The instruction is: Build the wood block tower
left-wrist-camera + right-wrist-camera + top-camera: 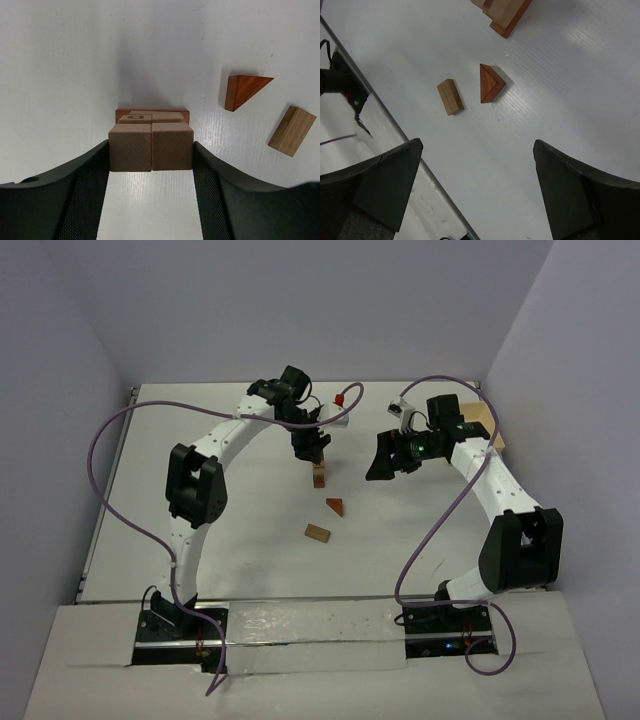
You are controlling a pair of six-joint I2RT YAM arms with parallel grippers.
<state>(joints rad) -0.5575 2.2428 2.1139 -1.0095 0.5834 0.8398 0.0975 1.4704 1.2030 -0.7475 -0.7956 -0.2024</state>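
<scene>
White bench [250, 540] between plain lavender-grey walls. Item one: wood block tower [319, 476], near the middle of the bench, directly under the left arm. It has a reddish slab [122, 114] at the base and, on top, two tan cubes [150, 147] side by side. Left fingers [85, 185]: pressed against the outer faces of the tan cubes, one on each side. Item two: reddish wedge [335, 505], lying loose on the near side of the tower and apart from it. Item three: tan bar [318, 532], flat on the bench near the wedge, not touching it. Right fingers [385, 185]: spread wide with nothing between them, held above the bench to the tower's right. Pale wooden box [487, 425]: far right edge, behind the right arm.
</scene>
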